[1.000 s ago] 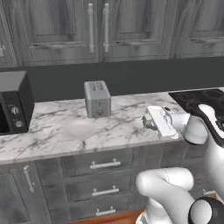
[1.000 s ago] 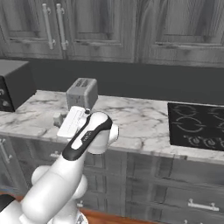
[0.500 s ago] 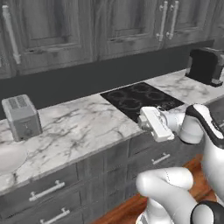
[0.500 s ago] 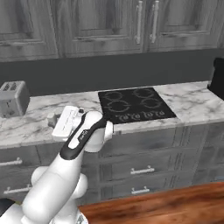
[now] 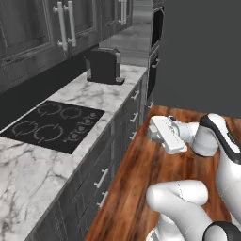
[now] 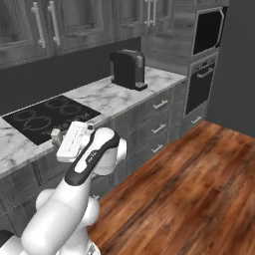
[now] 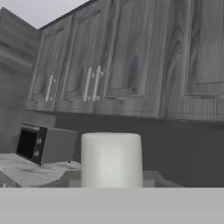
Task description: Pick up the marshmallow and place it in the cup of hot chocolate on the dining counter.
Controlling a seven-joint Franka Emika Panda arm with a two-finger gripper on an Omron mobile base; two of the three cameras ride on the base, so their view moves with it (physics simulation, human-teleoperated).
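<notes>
A white robot arm holds its pincer (image 6: 55,135) level in front of a marble bench (image 5: 28,174) with a black cooktop (image 5: 49,124). The pincer is clamped on a pale marshmallow (image 7: 111,159), seen close up in the hand view. A dark coffee machine (image 6: 128,68) stands on the bench beyond the cooktop.

White glossy arm (image 5: 188,202) with rounded, bulbous links, dark grey band along the forearm (image 6: 92,157) and at joints, boxy white wrist block (image 5: 167,135), black cap at 5 o'clock.
</notes>
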